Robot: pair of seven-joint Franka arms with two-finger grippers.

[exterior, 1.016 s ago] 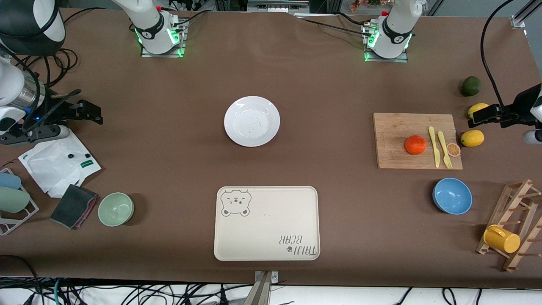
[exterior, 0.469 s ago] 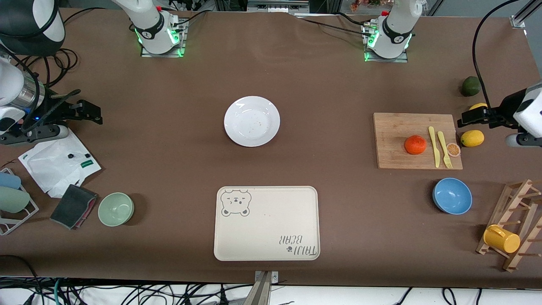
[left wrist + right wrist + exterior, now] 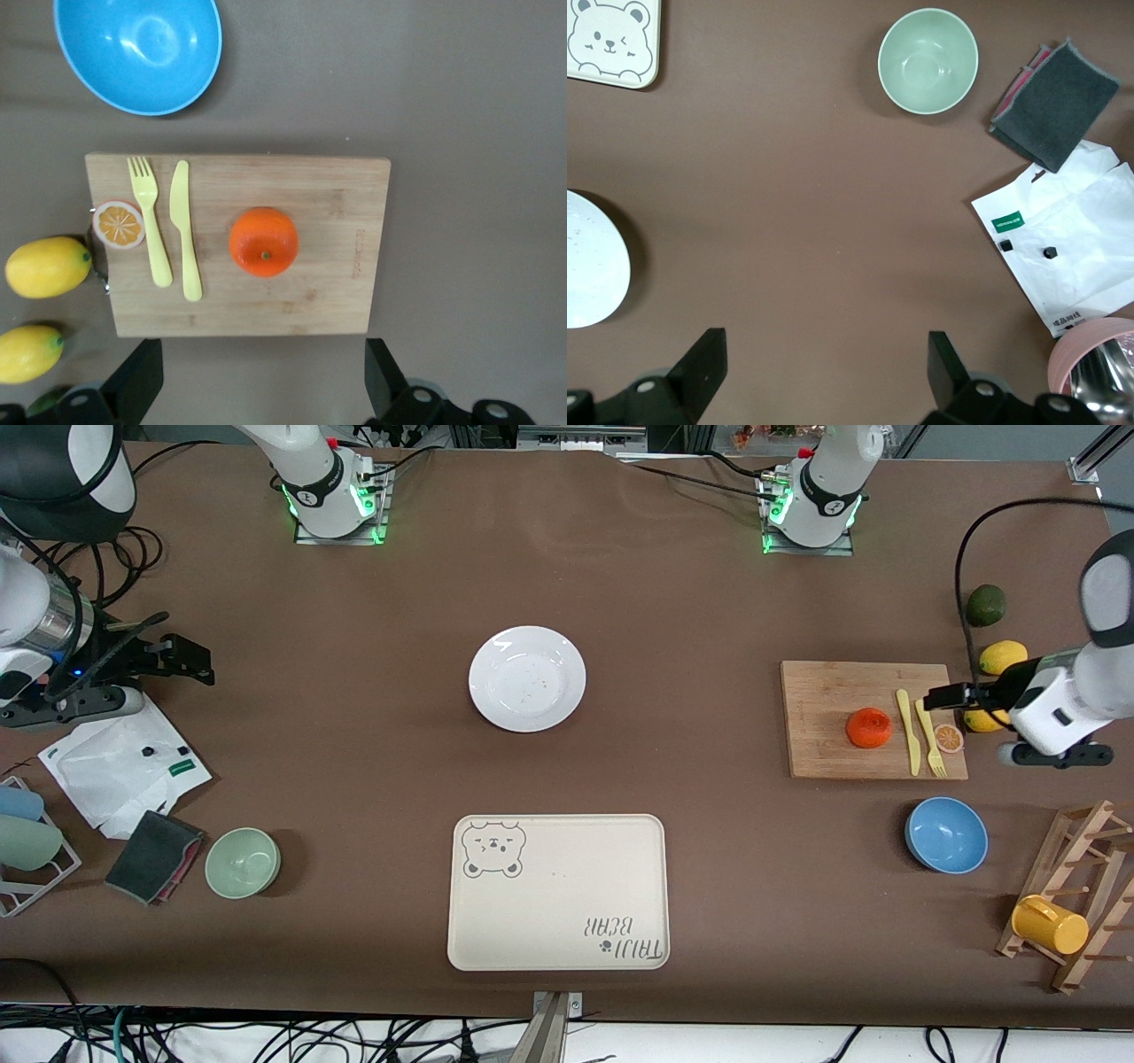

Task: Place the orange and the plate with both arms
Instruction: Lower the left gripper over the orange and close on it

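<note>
The orange point(image 3: 869, 727) sits on the wooden cutting board point(image 3: 833, 753) beside a yellow knife point(image 3: 908, 731) and fork point(image 3: 928, 737), and the left gripper point(image 3: 943, 695) hangs over the edge of that board toward the left arm's end of the table, fingers point(image 3: 133, 382) spread wide and grasping nothing. The plate point(image 3: 527, 678) lies bare on the table, well apart from the cutting board toward the right arm's end. The right gripper point(image 3: 197, 664) waits farther still from the board, near a white bag point(image 3: 115, 766), its fingers point(image 3: 700, 367) likewise released.
</note>
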